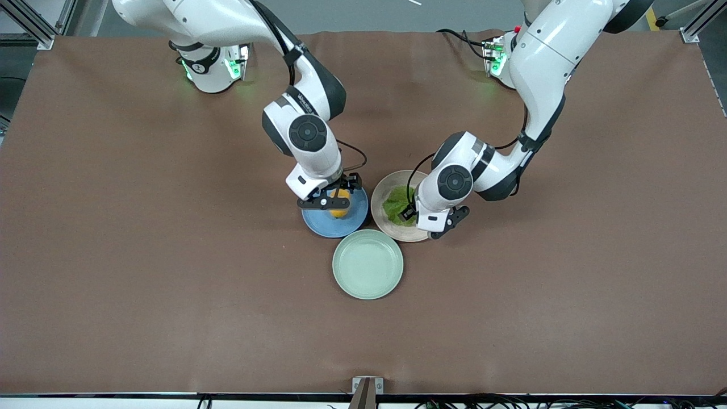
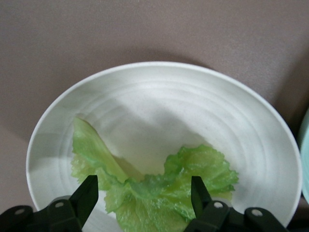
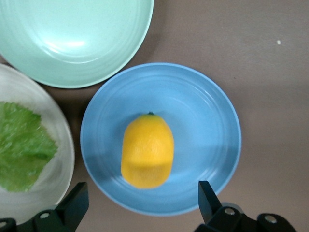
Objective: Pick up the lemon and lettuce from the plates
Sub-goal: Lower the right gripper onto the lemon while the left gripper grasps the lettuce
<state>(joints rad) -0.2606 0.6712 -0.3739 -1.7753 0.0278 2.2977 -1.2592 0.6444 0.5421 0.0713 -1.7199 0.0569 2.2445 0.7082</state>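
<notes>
Right gripper (image 3: 140, 203) spread open over lemon (image 3: 147, 150) on blue plate (image 3: 207, 125); left gripper (image 2: 142, 195) open, straddling lettuce (image 2: 159, 191) on beige plate (image 2: 159, 106)

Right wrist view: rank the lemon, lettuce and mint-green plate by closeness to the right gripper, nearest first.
1. Lemon, on the blue plate under the open right gripper.
2. Lettuce, on the beige plate alongside.
3. Mint-green plate, farthest.

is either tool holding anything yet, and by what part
Nothing is held. The left tool is open astride the lettuce; the right tool is open over the lemon.
</notes>
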